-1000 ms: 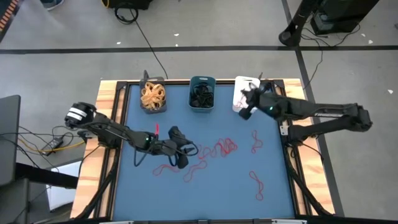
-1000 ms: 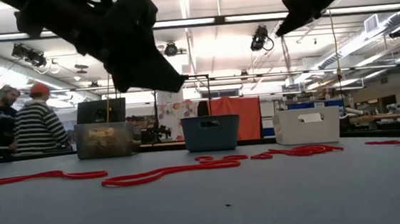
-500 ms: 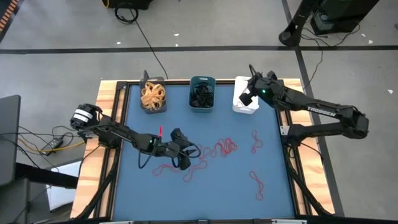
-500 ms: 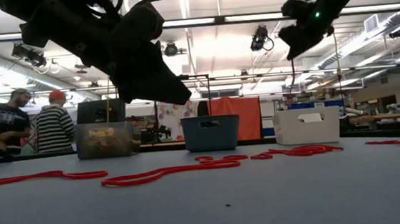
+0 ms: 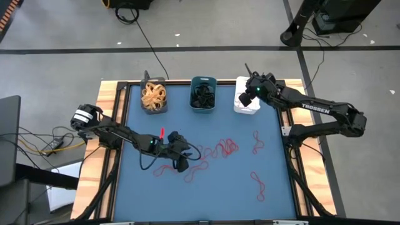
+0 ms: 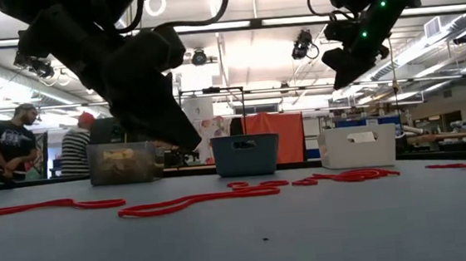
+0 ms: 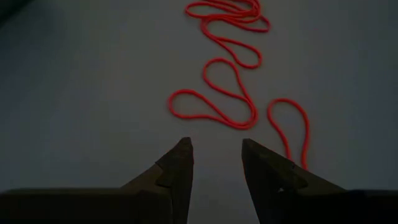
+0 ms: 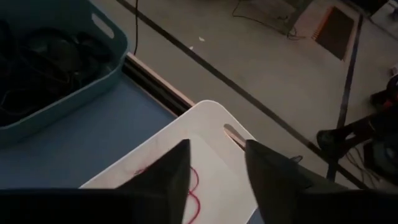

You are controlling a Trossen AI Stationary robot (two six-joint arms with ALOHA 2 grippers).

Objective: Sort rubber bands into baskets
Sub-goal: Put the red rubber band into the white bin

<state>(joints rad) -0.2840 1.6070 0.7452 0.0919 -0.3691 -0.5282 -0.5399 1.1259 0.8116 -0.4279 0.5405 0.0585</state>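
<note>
Rubber bands, as we judge them, weigh almost nothing, flop and stretch, and lie flat on the table point(image 5: 275, 187), so we would pinch a single strand where a loop stands clear of its neighbours, pressing fingertips right down to the mat.

Going from left to right, we see three baskets in a row along the far edge: the grey basket point(image 5: 153, 98) holding tan bands, the teal basket point(image 5: 203, 94) holding black ones, and the white basket point(image 5: 245, 104), where a red band point(image 8: 193, 186) lies on the floor of the bin. The loose red bands point(image 5: 226, 149) are thin bright cords in wavy curls, spread across the middle of the table, with a few more toward its right side.

Our right gripper point(image 8: 214, 165) hangs over the white basket with its fingers spread and nothing between them. Our left gripper point(image 7: 216, 163) hovers low near the loops point(image 7: 214, 102), fingers parted and empty.
</note>
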